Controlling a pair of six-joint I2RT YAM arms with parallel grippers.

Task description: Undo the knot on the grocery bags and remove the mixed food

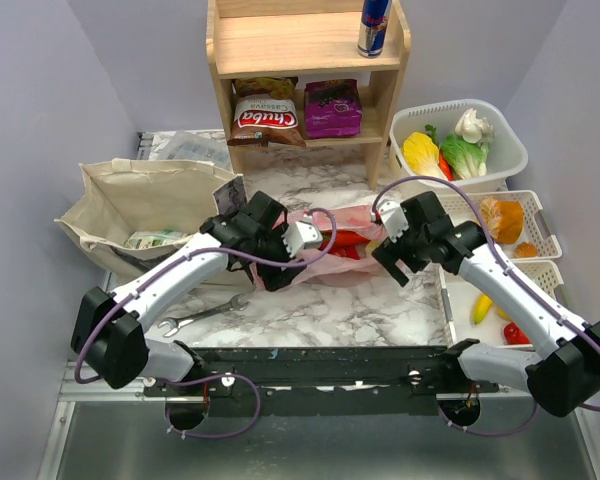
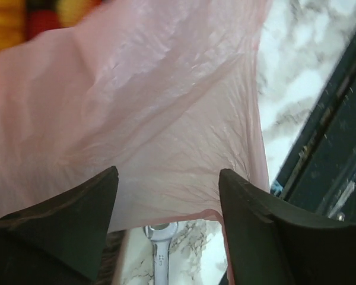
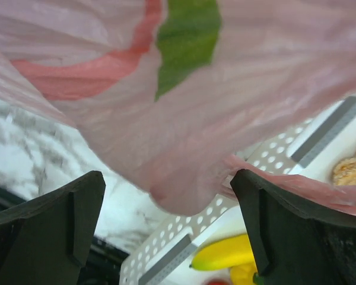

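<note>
The pink plastic bag (image 1: 345, 250) lies in the middle of the marble table, with red shapes showing through its film. I see no knot in any view. My left gripper (image 1: 278, 272) is at the bag's left edge and my right gripper (image 1: 392, 265) at its right edge. In the left wrist view the left gripper (image 2: 168, 175) is open, with the pink film (image 2: 154, 119) stretched across the gap. In the right wrist view the right gripper (image 3: 168, 178) is open, with a fold of the bag (image 3: 184, 172) hanging between the jaws. The beige tote (image 1: 140, 195) lies at the left with a green-and-white snack bag (image 1: 155, 238) in its mouth.
A wrench (image 1: 205, 315) lies near the front left and also shows in the left wrist view (image 2: 160, 255). White trays (image 1: 460, 300) at the right hold a banana (image 1: 481, 307) and red and orange items. A white basket (image 1: 505, 150) of vegetables and a wooden shelf (image 1: 310, 45) stand behind.
</note>
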